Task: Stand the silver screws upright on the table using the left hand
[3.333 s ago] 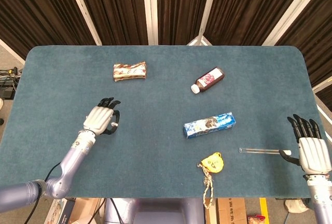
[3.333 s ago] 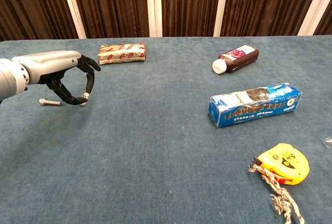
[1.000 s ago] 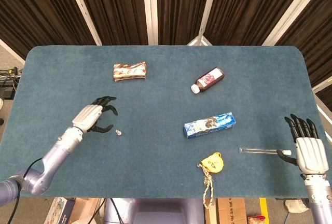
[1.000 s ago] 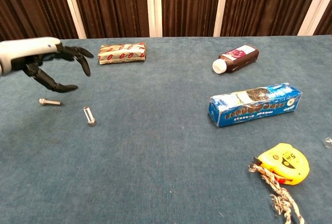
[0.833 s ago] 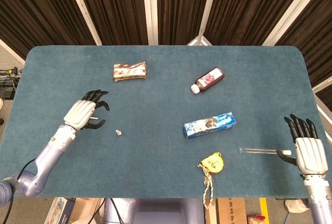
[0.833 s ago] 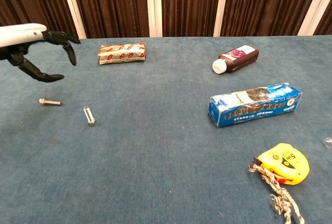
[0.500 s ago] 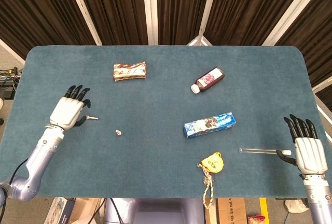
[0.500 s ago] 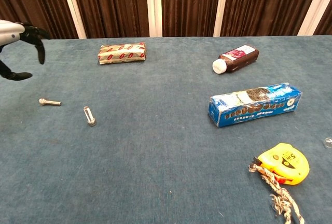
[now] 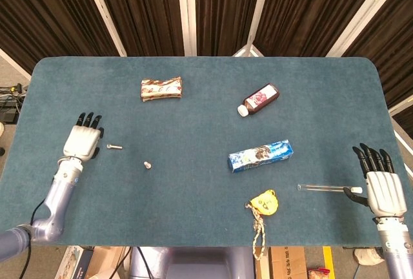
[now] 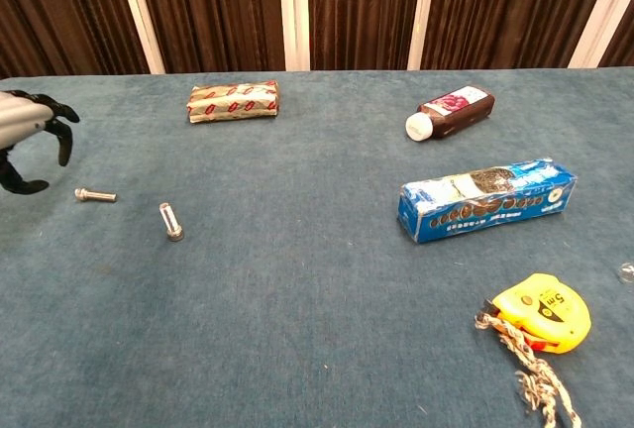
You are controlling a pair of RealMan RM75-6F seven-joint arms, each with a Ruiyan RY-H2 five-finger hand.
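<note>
One silver screw (image 9: 147,163) shows as a small dot from above. In the chest view this screw (image 10: 170,222) appears to stand on its head, free of any hand. A second silver screw (image 9: 114,146) lies flat on the blue table (image 9: 206,111), and the chest view has that lying screw (image 10: 94,194) left of the first. My left hand (image 9: 82,141) hovers just left of the lying screw, fingers apart, holding nothing. At the chest view's left edge the left hand (image 10: 25,151) shows loosely curved fingers. My right hand (image 9: 383,186) hovers open at the table's right edge.
A clear tube (image 9: 326,188) lies by the right hand's thumb. A blue biscuit box (image 9: 261,155), a yellow tape measure (image 9: 264,202) with cord, a dark bottle (image 9: 259,99) and a snack wrapper (image 9: 161,88) are spread over the table.
The left hand let go of the screw it held, which now stands alone. It then drew back left, past the lying screw, to the table's left side. The right hand barely moved.
</note>
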